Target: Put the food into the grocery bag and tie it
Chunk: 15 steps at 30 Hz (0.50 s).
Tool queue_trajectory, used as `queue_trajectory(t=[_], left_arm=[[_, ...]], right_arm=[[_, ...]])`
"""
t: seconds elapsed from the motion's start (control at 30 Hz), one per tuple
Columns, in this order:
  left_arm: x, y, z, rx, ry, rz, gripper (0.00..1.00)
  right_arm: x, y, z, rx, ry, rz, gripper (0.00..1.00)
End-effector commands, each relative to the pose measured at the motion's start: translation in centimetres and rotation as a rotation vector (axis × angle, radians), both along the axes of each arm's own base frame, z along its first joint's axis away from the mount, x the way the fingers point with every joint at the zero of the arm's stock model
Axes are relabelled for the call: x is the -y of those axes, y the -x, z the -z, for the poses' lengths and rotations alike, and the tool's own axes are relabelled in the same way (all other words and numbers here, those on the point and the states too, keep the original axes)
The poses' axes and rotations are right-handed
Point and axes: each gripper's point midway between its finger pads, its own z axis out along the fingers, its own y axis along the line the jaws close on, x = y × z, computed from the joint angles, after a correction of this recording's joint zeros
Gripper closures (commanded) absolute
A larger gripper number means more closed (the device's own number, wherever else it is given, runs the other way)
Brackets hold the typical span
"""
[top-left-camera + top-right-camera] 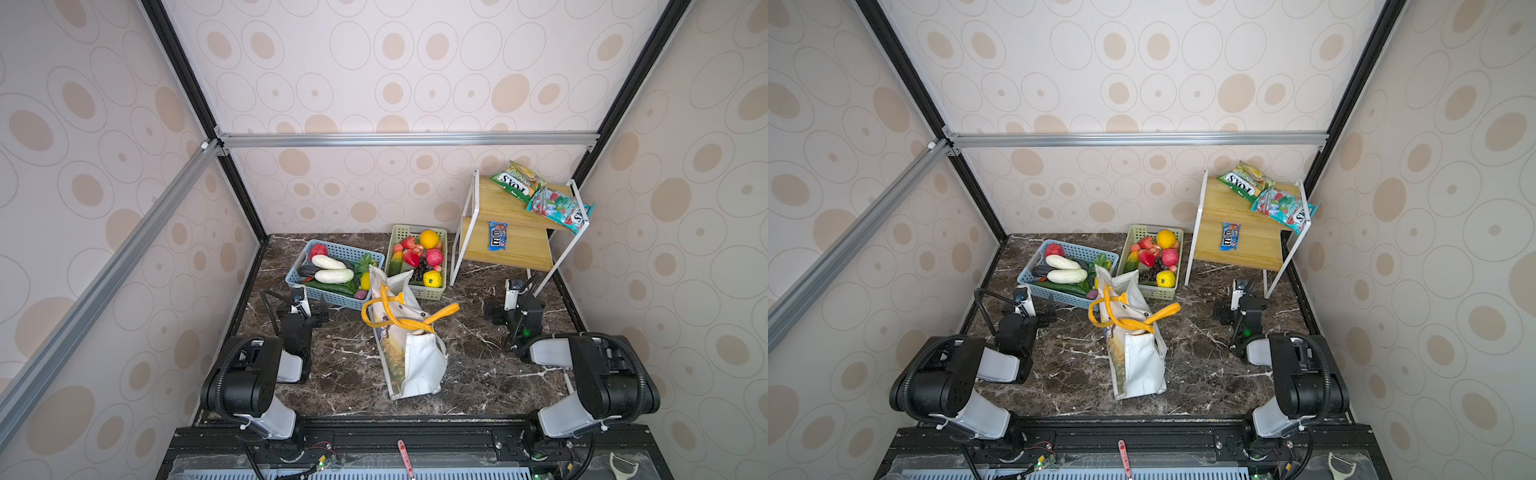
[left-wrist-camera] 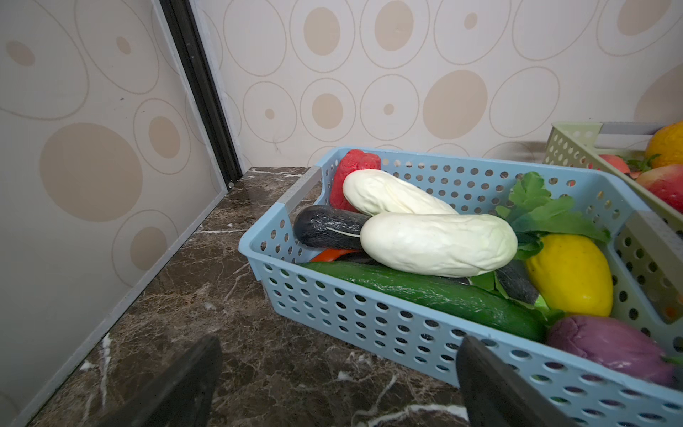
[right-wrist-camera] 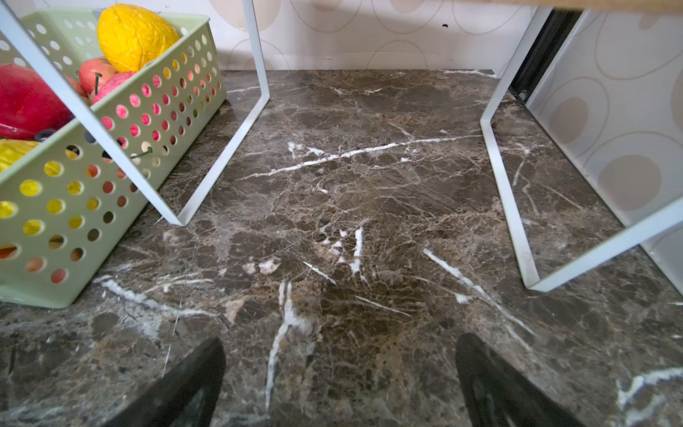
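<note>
Jaws, both pairs: spread wide, holding nothing. My left gripper [image 2: 338, 347] near blue basket [image 2: 369, 318] of vegetables [image 2: 439, 244]; right gripper [image 3: 342, 344] at near edge of shelf [image 1: 528, 249] bearing snack packets [image 1: 517, 183]. Centre: grocery bag [image 1: 415, 365], upright.

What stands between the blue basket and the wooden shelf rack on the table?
The green basket stands there, close beside the blue basket and next to the shelf rack; both top views show it.

Table [image 3: 369, 185]: glossy brown marble, white veins
Blue basket [image 2: 369, 314]: matt perforated plastic
Bag [image 1: 419, 365]: white cloth
Shelf [image 1: 523, 249]: smooth wood, white metal frame
</note>
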Motion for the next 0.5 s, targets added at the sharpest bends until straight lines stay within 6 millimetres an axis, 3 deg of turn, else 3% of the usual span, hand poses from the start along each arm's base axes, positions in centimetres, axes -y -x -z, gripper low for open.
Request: queue_trajectory(t=[0.0,0.47], left_arm=[[-0.21,-0.04,-0.95,0.038,-0.021,0.001,0.01],[-0.19,0.01,-1.00,0.040,-0.022,0.003,0.01]], right_arm=[[0.03,0.00,-0.33,0.017,0.012,-0.008,0.00],[-0.01,-0.01,-0.36,0.018,0.012,-0.009,0.00]])
